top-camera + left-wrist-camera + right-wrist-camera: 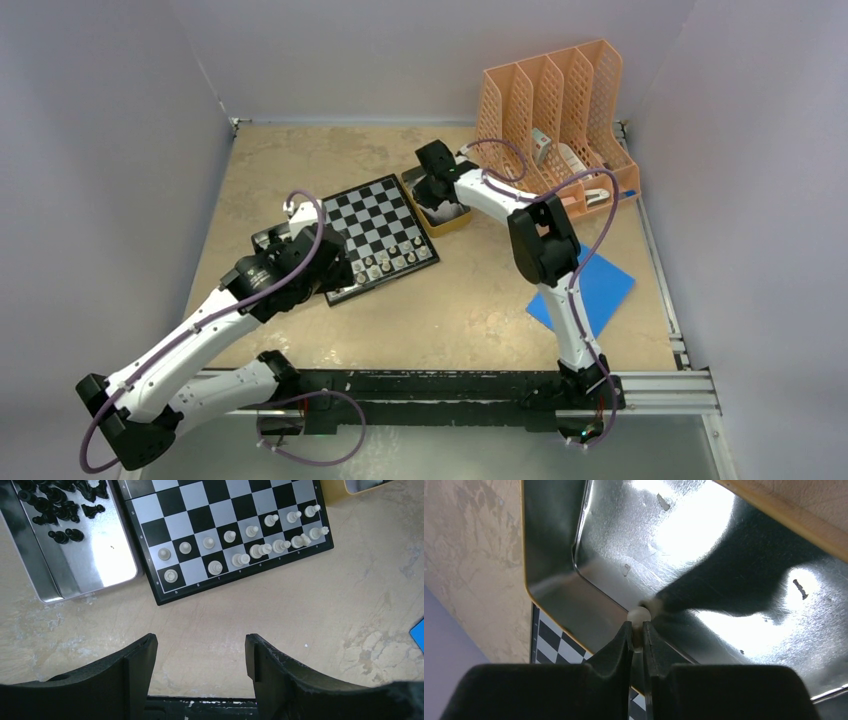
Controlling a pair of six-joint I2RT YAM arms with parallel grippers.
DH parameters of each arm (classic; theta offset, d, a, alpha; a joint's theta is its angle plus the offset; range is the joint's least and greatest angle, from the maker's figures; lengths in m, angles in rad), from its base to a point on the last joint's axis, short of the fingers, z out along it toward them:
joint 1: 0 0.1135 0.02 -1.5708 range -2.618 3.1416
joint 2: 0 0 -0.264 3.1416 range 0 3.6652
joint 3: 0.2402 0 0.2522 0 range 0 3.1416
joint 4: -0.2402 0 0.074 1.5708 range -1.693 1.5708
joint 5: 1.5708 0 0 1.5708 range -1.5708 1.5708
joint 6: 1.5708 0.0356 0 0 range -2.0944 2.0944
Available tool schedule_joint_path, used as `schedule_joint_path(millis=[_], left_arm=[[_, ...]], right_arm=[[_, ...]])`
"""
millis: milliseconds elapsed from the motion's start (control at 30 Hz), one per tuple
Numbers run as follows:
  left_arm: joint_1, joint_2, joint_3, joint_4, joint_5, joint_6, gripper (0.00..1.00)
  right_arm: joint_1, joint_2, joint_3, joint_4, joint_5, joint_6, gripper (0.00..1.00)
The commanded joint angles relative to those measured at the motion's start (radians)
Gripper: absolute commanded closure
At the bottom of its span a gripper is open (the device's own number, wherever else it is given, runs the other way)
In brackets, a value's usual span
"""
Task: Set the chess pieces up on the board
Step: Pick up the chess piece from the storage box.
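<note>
The board [370, 212] lies in the middle of the table. Pale chess pieces [252, 531] fill all but one square of its two rows nearest the arms. Black chess pieces [59, 510] lie loose in a shiny metal tray [100, 560] to the left of the board. My left gripper [200, 642] hangs open over bare table just in front of the board [210, 517], with nothing between its fingers. My right gripper [637, 630] is down inside a yellow-rimmed metal tray [704, 535] at the board's far right corner. It is shut on a pale chess piece [639, 615], whose round head shows above the fingertips.
An orange file rack [555, 110] holding a few items stands at the back right. A blue sheet [595, 290] lies on the table by the right arm. Grey walls close in on both sides.
</note>
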Motion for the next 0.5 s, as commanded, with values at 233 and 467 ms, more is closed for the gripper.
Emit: schedule_joint_path(millis=[233, 467], left_arm=[[-0.005, -0.044, -0.018, 0.002, -0.030, 0.018, 0.35], [-0.006, -0.080, -0.044, 0.026, -0.076, 0.041, 0.33]], right_arm=[[0.003, -0.086, 0.011, -0.043, 0.032, -0.078, 0.96], [0.000, -0.157, 0.027, -0.006, 0.021, -0.258, 0.95]])
